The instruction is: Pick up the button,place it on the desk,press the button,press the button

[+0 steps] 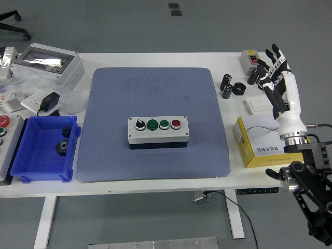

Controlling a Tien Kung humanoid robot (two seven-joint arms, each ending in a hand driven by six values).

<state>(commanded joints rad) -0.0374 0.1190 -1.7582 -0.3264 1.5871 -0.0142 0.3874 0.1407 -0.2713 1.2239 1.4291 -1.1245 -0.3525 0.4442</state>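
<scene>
A grey button box [158,132] with a black knob, two green buttons and a red button lies in the middle of the blue mat [153,93]. A small grey control box [250,58] with a red button sits at the table's far right corner. My right hand [273,71] hovers beside and just right of this small box, fingers spread, holding nothing. The left arm is out of view.
A yellow and white carton [258,141] lies under my right forearm. Black cylinders [227,85] and a white switch plate [257,105] lie near the hand. A blue bin with gears [47,148], a grey enclosure [47,64] and a black adapter [50,101] stand at left.
</scene>
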